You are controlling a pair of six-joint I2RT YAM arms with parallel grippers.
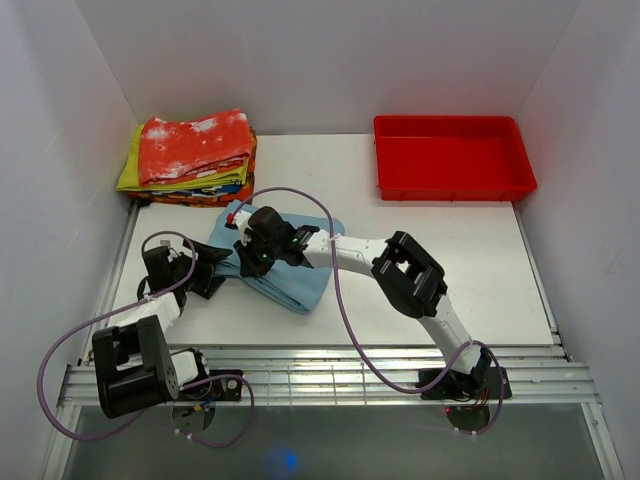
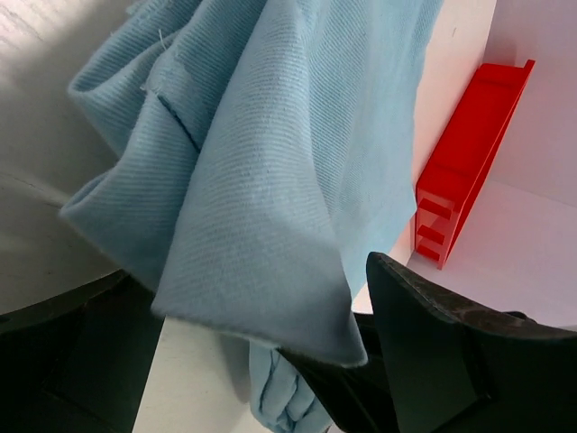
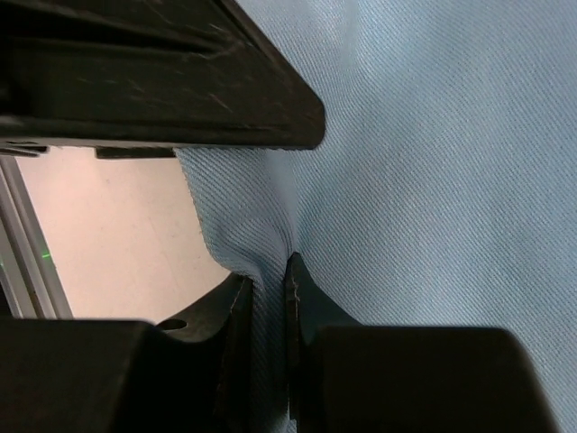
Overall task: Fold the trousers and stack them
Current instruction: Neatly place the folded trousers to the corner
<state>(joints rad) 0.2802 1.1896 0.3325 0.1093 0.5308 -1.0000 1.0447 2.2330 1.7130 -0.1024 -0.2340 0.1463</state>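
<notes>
The light sky-blue trousers (image 1: 293, 268) lie folded on the white table, left of centre. My right gripper (image 1: 254, 251) reaches across them and is shut on a pinched fold near their left end; in the right wrist view the fabric (image 3: 433, 162) is squeezed between the fingertips (image 3: 269, 287). My left gripper (image 1: 207, 267) sits at the trousers' left edge, its jaws wide apart. In the left wrist view the lifted cloth (image 2: 261, 162) hangs between and over its fingers (image 2: 433, 343). It grips nothing that I can see.
A stack of folded clothes (image 1: 192, 158), red-and-white mottled on top, stands at the back left. A red tray (image 1: 452, 158) sits at the back right and shows in the left wrist view (image 2: 464, 162). White walls close in the table.
</notes>
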